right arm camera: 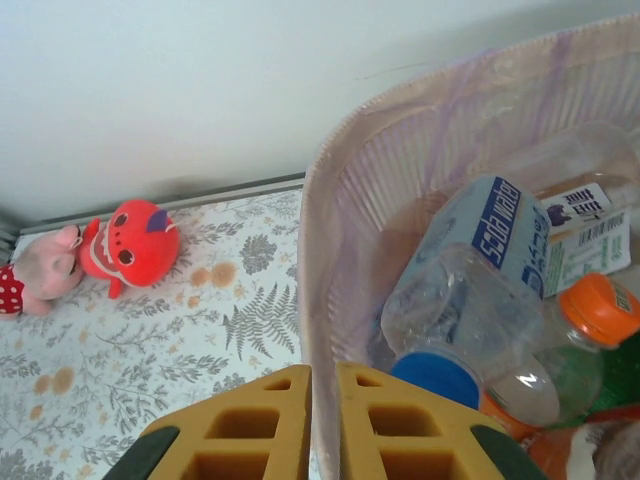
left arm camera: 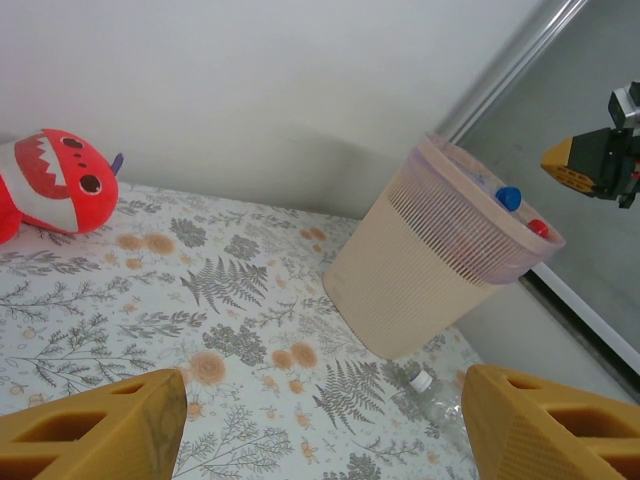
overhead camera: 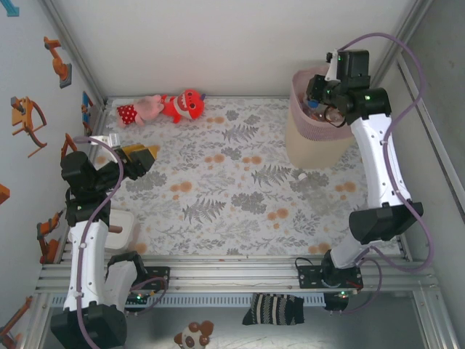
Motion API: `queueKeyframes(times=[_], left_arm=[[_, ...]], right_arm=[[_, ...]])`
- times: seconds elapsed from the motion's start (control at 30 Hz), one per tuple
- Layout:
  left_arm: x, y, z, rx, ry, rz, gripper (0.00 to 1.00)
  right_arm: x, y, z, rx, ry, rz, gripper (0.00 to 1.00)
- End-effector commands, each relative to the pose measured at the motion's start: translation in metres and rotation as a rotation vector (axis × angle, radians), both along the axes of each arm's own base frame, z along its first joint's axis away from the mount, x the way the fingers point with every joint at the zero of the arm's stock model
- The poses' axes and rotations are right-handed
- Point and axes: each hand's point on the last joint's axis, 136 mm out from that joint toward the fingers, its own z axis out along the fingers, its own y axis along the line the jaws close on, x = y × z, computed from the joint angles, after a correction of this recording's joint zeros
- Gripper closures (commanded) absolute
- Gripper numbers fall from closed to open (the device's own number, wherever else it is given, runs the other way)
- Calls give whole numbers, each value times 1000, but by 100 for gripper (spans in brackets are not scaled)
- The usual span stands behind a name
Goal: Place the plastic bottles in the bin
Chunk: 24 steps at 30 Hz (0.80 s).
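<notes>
Plastic bottles (right arm camera: 480,300) heaped inside the bin (overhead camera: 309,142) at far right, one clear bottle (left arm camera: 430,395) on the worktop (overhead camera: 218,182) by its base, not yet binned; right end effector (right arm camera: 322,385) closed and empty over the rim, left end effector (left arm camera: 325,420) open.

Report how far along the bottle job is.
Done: several bottles already lie in the bin. In hand: nothing; the right jaws are shut and empty over the bin, the left jaws open and empty. Left: one clear bottle lying on the table beside the bin's base.
</notes>
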Motion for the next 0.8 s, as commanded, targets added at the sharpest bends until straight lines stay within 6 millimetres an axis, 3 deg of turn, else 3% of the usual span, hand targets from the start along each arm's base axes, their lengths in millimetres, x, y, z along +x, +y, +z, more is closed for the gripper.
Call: queueKeyframes(times=[0.0,0.17,0.23,0.33,0.6,0.77], left_arm=[[-5,-3,4,20,-30,-16,27],[-4,-3,4,22,-31,-13,27],[-4,-3,4,20,-29,-13,27],[-3,-3,4,18,-27,-15,27],[-4,-3,4,20,-29,-13,27],[-3,-3,3,19,-25,-13,27]], right_arm=[[10,-4,-35,-58,91,-4,87],[8,-11,-87,-114,206,-27,87],[3,-14,-90,-121,210,-39,87],[-1,-17,-77,-125,178,-50,88],[-21,-23,-17,-109,56,-68,88],[-39,-28,4,-97,-1,-82,88]])
